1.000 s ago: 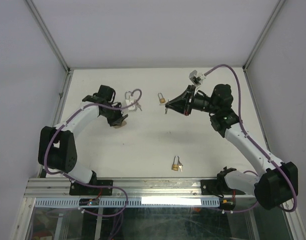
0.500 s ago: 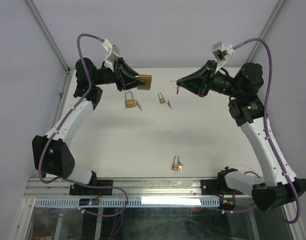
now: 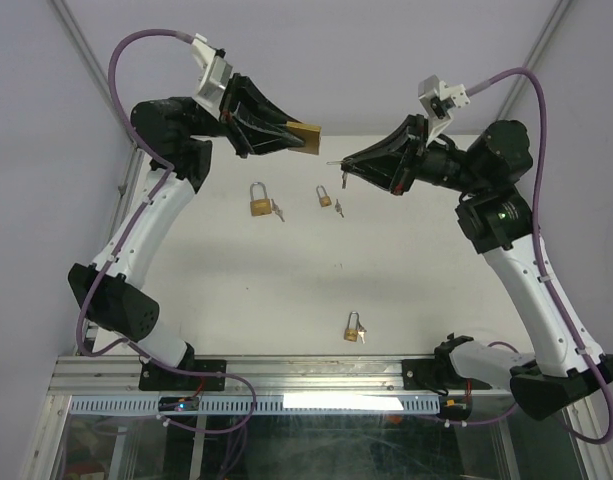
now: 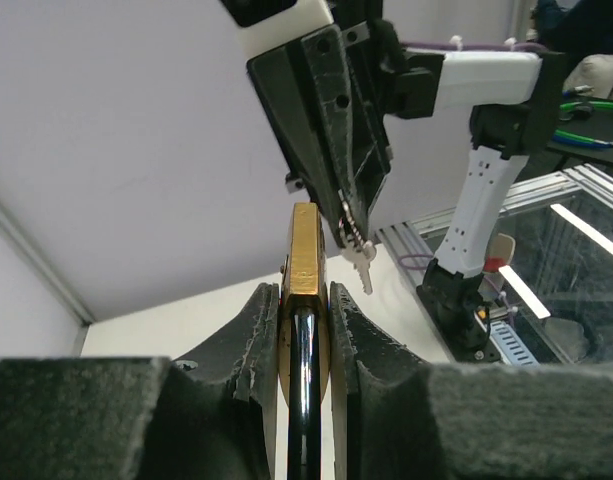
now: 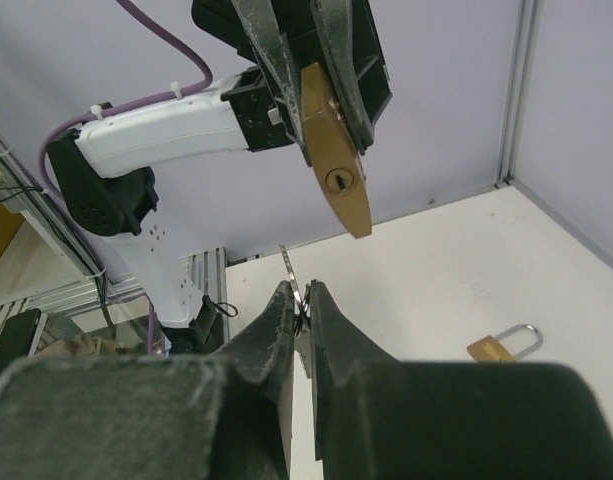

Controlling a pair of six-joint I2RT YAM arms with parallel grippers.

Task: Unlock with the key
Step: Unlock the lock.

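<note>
**Top view.** Both arms are raised above the tabletop (image 3: 416, 290). The left fingers (image 3: 271, 128) are clamped on the held padlock (image 3: 305, 138), whose body end points toward the right arm. The right fingers (image 3: 378, 160) are closed on the key (image 3: 336, 165), with the blade aimed at the lock. Key and lock are near each other but not touching. Three spare padlocks (image 3: 258, 200) lie on the tabletop below, and neither arm touches them.

**Left wrist view.** I see the held padlock edge-on, with both pads pressed flat against its brass sides. The fingers are parted only by the thickness of the lock. The right fingers hang just beyond the lock, and a small dangling key (image 4: 363, 268) appears to hang under their tips.

**Right wrist view.** The right fingers are pinched nearly together, and the thin blade projects from between them. The keyway (image 5: 336, 180) faces this camera, above the blade tip and slightly to its right.

**Procedure, as I judge it.**
- Hold the left arm rigid.
- Raise the blade and shift it until its axis lines up with the keyway.
- Roll the wrist until the blade matches the slot.
- Advance slowly and seat the blade fully before applying any turn.
- Watch for the blade skating off the brass face, or for the thin key pivoting in the pinch.
</note>
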